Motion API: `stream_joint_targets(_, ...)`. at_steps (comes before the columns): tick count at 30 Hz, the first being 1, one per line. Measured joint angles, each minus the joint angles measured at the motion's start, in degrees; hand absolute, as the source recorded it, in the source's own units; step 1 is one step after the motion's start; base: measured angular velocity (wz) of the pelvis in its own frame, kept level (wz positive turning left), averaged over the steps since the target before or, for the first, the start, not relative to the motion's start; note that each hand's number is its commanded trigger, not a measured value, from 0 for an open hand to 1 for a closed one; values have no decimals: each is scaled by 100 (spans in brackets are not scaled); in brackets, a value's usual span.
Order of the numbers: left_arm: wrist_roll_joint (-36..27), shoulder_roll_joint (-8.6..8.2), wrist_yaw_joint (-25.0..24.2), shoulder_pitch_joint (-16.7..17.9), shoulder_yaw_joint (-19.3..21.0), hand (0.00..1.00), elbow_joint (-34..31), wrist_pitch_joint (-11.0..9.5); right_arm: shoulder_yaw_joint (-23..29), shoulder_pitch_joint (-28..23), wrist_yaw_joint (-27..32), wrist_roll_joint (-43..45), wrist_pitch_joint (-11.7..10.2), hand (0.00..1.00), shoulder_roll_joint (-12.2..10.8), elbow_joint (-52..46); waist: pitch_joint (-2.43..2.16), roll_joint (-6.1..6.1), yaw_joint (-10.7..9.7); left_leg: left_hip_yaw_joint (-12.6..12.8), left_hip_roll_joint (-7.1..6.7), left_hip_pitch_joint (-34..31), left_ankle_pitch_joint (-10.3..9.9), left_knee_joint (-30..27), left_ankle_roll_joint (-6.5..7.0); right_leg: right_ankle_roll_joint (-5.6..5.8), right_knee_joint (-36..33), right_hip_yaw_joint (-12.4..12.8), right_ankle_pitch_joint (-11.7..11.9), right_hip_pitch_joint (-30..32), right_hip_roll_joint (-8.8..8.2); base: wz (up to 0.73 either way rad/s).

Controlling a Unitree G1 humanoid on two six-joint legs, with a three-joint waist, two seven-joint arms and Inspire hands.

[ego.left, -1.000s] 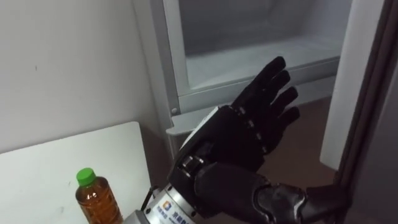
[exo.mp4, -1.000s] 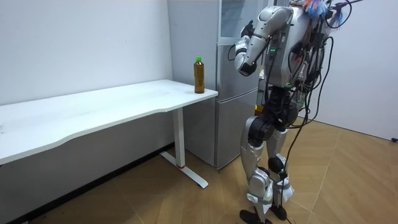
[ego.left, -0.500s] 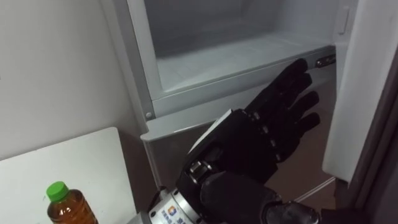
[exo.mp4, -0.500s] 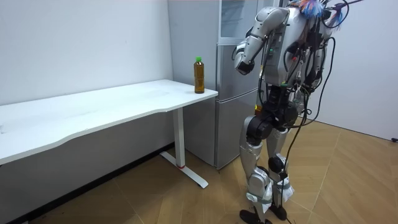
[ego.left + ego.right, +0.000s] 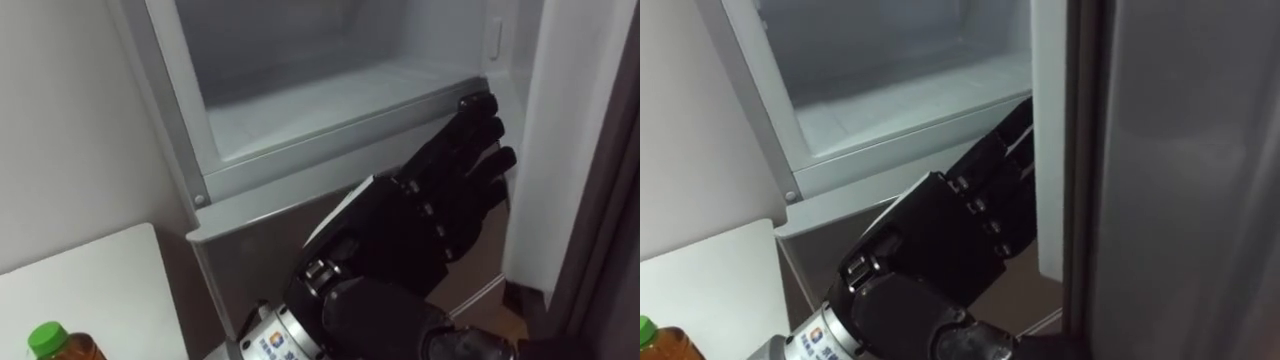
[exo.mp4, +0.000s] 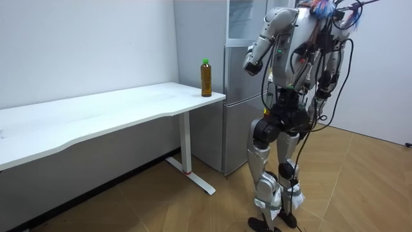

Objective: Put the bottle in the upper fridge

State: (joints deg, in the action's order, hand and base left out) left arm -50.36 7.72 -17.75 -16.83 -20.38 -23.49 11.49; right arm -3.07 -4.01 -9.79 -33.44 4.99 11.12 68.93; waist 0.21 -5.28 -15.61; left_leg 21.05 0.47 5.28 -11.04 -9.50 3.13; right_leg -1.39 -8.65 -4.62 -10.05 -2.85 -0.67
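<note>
Up at the fridge [image 5: 170,110], the left robot hand [image 5: 400,232] is raised in front of the open upper compartment. We see its back, wrist low and fingers [image 5: 470,130] slanting up and to the right. They are straight and a little spread, released and holding nothing. The fingertips reach the compartment's lower right corner, right at the inner edge of the open door [image 5: 565,120]. From the right eye view they slip behind that door edge, so whether they touch it cannot be told. The white shelf [image 5: 320,100] inside lies just above and beyond the hand.

The bottle [image 5: 50,343] is down at lower left, green cap up and amber liquid below, standing on the white surface [image 5: 90,290] well apart from the hand. From the room view it stands upright at the surface's corner, next to the fridge.

That view also shows the robot upright on both feet on the wood floor [image 6: 360,187], close before the fridge, with its left arm bent and lifted to chest height towards the open compartment.
</note>
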Motion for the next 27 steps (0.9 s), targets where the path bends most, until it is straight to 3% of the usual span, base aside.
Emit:
stream_joint_targets(7,-86,-8,10,-55,-20,0,2,16,17,24,-38,-51,21,0,43,-2,-1,-7,-180,84,33,-42,-3,-1,-5,-24,-1,136,27,89,40,-11)
stream_joint_targets(9,-86,-6,14,-145,-55,0,17,30,49,29,-40,-51,26,0,61,-4,5,-25,-229,89,60,-48,-39,-6,-66,-28,2,155,32,104,67,-8)
stream_joint_targets(15,-86,-8,25,-492,-64,0,142,105,55,-45,35,-49,121,0,270,0,23,-158,-325,177,81,-40,-55,-17,-93,-43,-14,315,44,174,106,-18)
stream_joint_targets(18,-123,-25,23,-798,-107,0,384,117,77,-120,103,-41,137,0,275,1,28,-151,-372,251,107,17,-55,-14,-93,-66,-17,445,57,171,144,-24)
stream_joint_targets(27,-194,-33,4,-844,-283,0,547,175,93,-134,152,5,255,0,272,19,55,-113,-524,289,157,41,-53,-16,-122,-118,-5,611,76,193,218,-10)
